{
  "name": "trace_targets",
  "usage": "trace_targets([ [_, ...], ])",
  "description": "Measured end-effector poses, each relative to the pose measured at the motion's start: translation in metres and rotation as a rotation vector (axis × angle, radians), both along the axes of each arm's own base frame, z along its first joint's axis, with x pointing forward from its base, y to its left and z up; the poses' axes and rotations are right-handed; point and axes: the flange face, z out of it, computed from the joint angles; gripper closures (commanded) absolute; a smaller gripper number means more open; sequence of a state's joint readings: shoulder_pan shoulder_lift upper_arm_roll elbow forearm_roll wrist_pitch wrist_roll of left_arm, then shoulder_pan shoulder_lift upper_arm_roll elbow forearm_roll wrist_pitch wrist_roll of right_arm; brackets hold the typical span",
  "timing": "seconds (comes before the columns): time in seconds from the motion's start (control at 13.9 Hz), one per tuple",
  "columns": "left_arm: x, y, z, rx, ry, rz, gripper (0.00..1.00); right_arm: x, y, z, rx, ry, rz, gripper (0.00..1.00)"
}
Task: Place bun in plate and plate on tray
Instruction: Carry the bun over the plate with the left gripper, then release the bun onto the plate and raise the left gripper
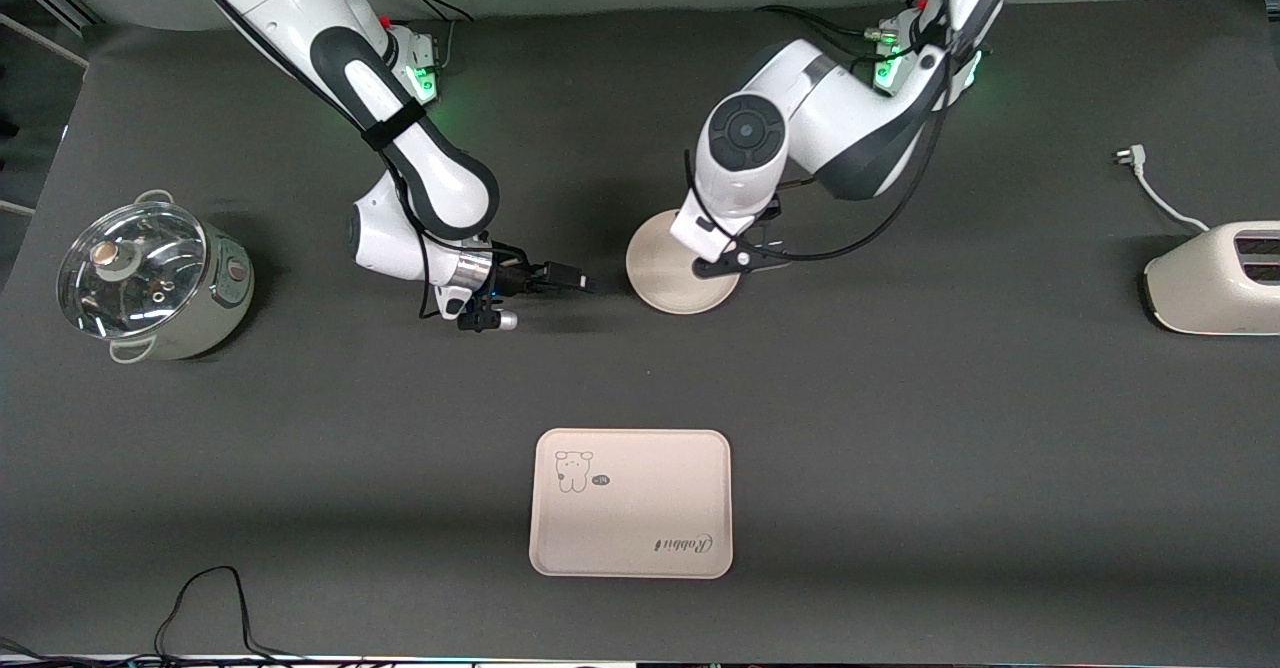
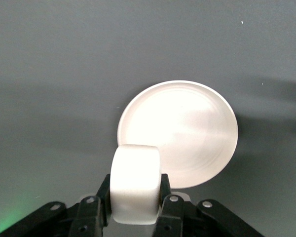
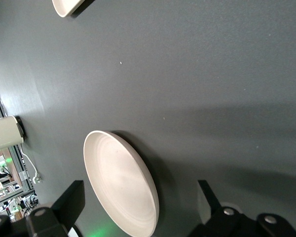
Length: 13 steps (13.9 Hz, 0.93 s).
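Bun (image 2: 134,183) is clamped in left gripper (image 2: 134,207) over plate (image 1: 668,270), not yet released. Right gripper (image 1: 585,286) is held wide beside plate. Tray (image 1: 631,503), nearer the camera, is unloaded.

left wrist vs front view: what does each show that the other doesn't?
Only the left wrist view: the small smooth white bun, clamped in the shut left gripper above the table, beside the plate's rim.

Only the front view: the cream rectangular tray with the bear drawing, nearer the camera than the plate; the glass-lidded pot at the right arm's end; the white toaster at the left arm's end; the open right gripper, low beside the plate.

Both: the round cream-beige plate, empty, on the dark table.
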State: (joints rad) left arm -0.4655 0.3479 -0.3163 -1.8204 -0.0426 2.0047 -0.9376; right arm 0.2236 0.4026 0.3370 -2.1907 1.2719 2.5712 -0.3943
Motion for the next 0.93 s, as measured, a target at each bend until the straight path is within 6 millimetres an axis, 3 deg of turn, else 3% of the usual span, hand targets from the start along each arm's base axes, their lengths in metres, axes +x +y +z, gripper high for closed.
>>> trace_targets([
  [0.29, -0.023, -0.027, -0.065, -0.035, -0.022, 0.058, 0.59, -0.007, 0.004, -0.014, -0.006, 0.013, 0.023, 0.0],
  [0.57, -0.041, -0.037, -0.109, -0.051, -0.024, 0.07, 0.55, -0.011, 0.006, -0.022, -0.01, 0.025, 0.033, 0.0],
  [0.72, -0.042, -0.035, -0.116, -0.042, -0.021, 0.067, 0.44, -0.012, 0.007, -0.022, -0.01, 0.026, 0.035, 0.0],
  [0.79, -0.042, -0.034, -0.117, -0.04, -0.021, 0.066, 0.29, -0.012, 0.007, -0.022, -0.011, 0.026, 0.036, 0.0],
  [0.86, -0.042, -0.034, -0.117, -0.038, -0.02, 0.067, 0.03, -0.012, 0.007, -0.022, -0.011, 0.026, 0.035, 0.0],
  [0.93, -0.042, -0.034, -0.118, -0.037, -0.02, 0.069, 0.01, -0.012, 0.007, -0.022, -0.011, 0.025, 0.035, 0.0],
])
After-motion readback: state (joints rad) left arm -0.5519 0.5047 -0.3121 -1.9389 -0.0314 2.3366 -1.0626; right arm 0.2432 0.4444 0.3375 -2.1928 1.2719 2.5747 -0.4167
